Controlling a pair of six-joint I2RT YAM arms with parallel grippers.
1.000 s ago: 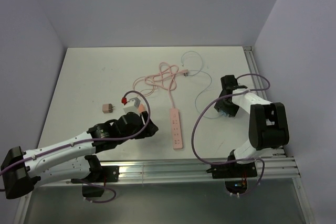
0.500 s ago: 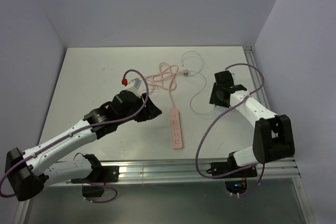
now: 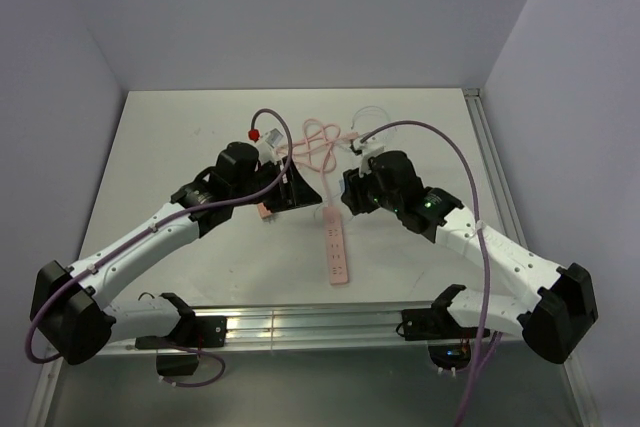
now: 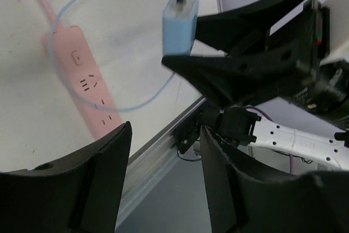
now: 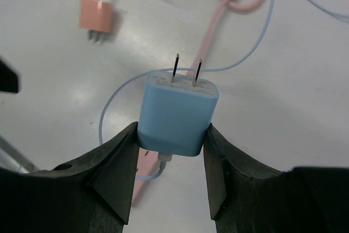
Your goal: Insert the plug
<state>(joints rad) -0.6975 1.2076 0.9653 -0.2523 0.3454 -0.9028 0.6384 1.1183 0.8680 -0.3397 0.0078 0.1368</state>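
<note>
Inspection findings: the charger plug [image 5: 177, 114] was light blue, with two dark metal prongs. Its cable [image 5: 117, 99] was a paler blue. The power strip [image 3: 335, 239] and its cord [image 3: 318, 137] were pink. A small adapter [image 5: 97, 15] was salmon-orange. The right gripper [image 5: 172, 128] was matte black. The table [image 3: 170, 137] was off-white.
</note>
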